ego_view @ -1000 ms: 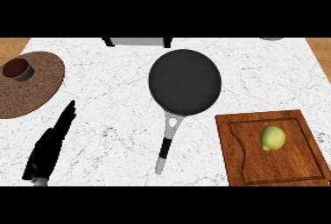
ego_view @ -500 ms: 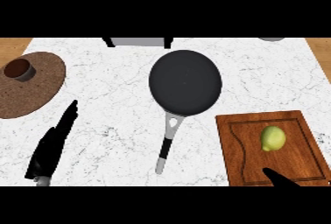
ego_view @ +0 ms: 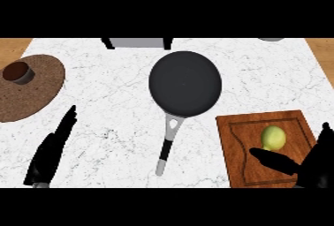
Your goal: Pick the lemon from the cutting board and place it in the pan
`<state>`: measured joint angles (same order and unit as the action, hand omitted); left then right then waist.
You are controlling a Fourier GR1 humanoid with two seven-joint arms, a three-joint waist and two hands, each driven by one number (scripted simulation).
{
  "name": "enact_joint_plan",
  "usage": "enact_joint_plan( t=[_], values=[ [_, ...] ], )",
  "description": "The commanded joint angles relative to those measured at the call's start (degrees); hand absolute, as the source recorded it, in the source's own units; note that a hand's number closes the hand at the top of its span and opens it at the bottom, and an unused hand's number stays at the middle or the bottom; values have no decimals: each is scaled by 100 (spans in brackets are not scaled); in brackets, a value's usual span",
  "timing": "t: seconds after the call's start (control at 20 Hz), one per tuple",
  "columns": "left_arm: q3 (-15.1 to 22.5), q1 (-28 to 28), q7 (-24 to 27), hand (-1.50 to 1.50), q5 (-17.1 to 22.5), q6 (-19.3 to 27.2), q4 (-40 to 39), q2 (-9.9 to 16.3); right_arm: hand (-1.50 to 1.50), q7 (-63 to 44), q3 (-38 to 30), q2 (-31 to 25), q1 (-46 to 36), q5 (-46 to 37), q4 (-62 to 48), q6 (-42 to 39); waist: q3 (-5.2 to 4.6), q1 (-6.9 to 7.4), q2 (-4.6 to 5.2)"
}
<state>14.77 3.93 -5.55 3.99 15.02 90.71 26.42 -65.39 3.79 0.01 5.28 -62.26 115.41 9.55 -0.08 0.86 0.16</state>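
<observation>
The lemon (ego_view: 273, 137) lies on the cutting board (ego_view: 235, 150), just beside the pan (ego_view: 185, 82). The right hand (ego_view: 312, 161) is spread open just short of it, ready to grasp; the left hand (ego_view: 53, 149) rests flat.

Black left hand (ego_view: 53, 148) lies flat at lower left, fingers straight; black right hand (ego_view: 312, 160) spreads thumb and fingers apart at lower right.

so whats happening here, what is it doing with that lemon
The robot's right hand is over the wooden cutting board, open, with its thumb reaching just below the lemon. The lemon lies on the board, not yet held. The black pan sits on the counter to the left of the board with nothing in it, handle pointing toward the robot. The left hand rests open on the counter at the view's left.
</observation>
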Motion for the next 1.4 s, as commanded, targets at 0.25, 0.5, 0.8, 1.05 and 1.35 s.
enact_joint_plan(
  t=[0.25,0.5,0.8,1.05,1.35],
  values=[
    [-86,-150,-91,0,-180,-18,-41,-208,-150,-1145,-360,-1,-1120,96,-929,-627,6,-44,-9],
    [-247,126,-131,0,-33,-323,221,20,-150,-1155,-180,-1,-941,168,-1584,80,11,4,-11],
    [-206,-81,-476,0,-290,-177,308,-198,-150,-1219,-399,-1,-1262,381,-1629,-384,10,-49,-16],
    [-277,-361,-198,0,-465,-128,-266,-446,-150,-889,-666,-1,-1214,464,-2056,-121,8,-89,-5],
    [-374,93,-296,0,-404,-310,304,-395,-150,-808,-576,-1,-1267,523,-2488,312,10,-39,-15]
  ],
)
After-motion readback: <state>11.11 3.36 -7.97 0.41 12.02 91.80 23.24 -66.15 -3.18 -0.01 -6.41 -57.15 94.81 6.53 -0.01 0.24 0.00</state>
